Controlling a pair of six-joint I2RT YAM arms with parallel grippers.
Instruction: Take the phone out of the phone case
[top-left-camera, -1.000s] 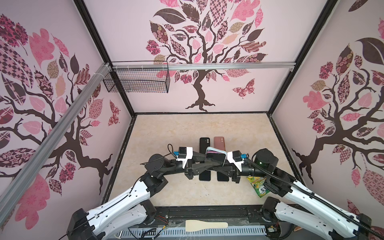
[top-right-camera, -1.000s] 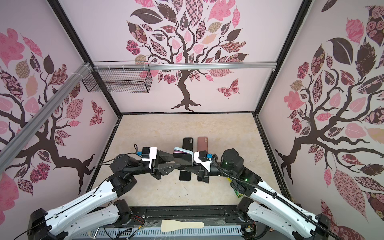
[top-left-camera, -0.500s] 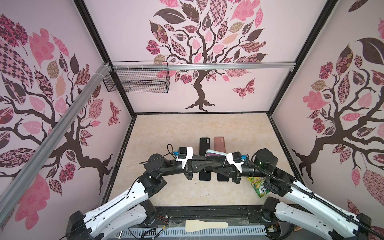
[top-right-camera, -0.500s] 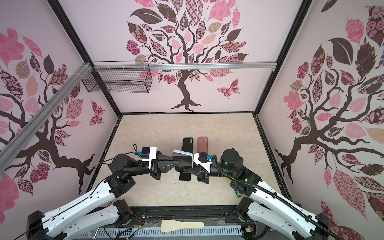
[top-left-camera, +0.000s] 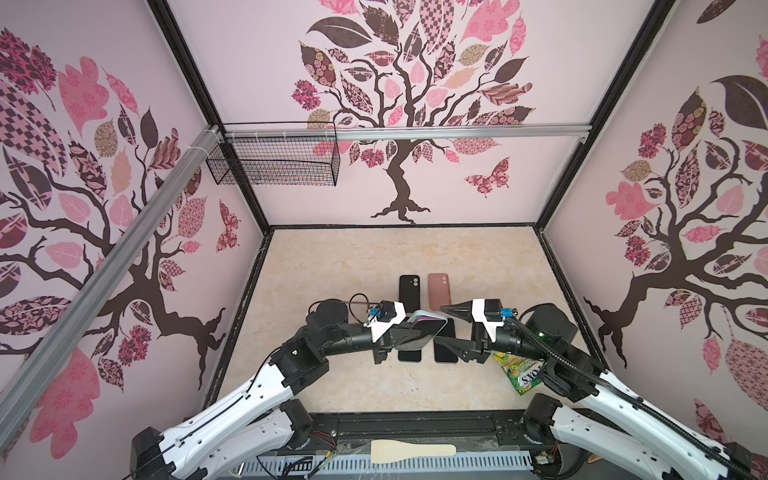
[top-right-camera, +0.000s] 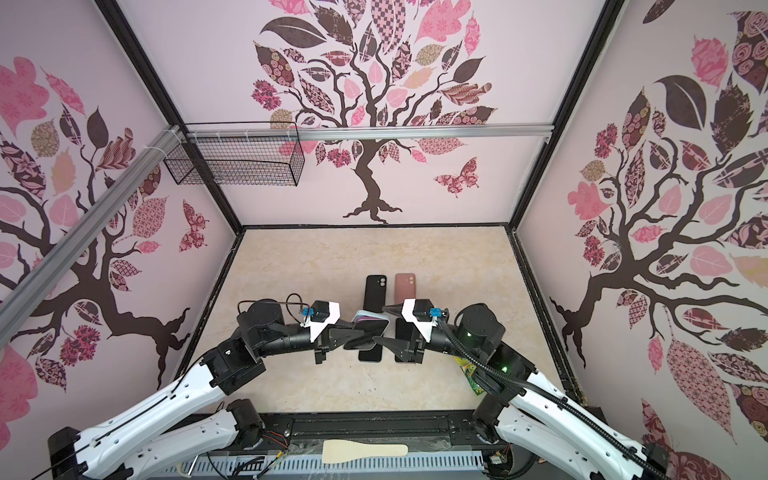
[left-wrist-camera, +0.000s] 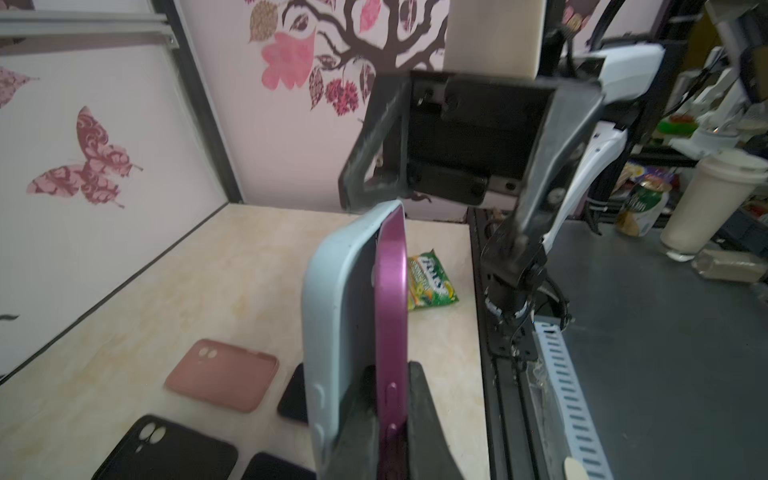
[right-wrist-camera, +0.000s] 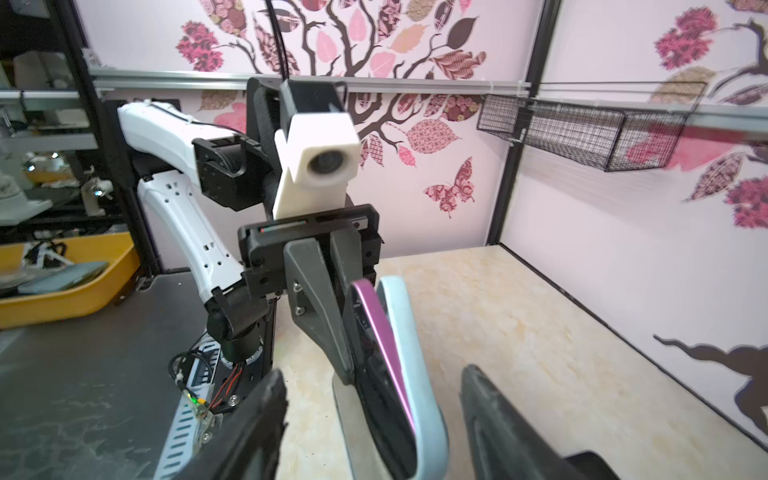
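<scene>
I am in the peeling step: the left fingers (left-wrist-camera: 424, 415) are clamping the purple metal-edged phone (left-wrist-camera: 392, 291), held on edge above the beige marbled tabletop (left-wrist-camera: 208, 270), while the pale blue soft phone case (left-wrist-camera: 332, 291) is gaping away from it. The right fingers (right-wrist-camera: 494, 415) are standing wide on both sides of the free end, holding nothing; next, I judge, they must close on the case alone and pull.

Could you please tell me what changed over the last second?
The right claw opened, releasing its end of the phone, and drew back slightly. The left claw closed on the phone, partly out of its blue case; the pink case lies unmoved.
</scene>
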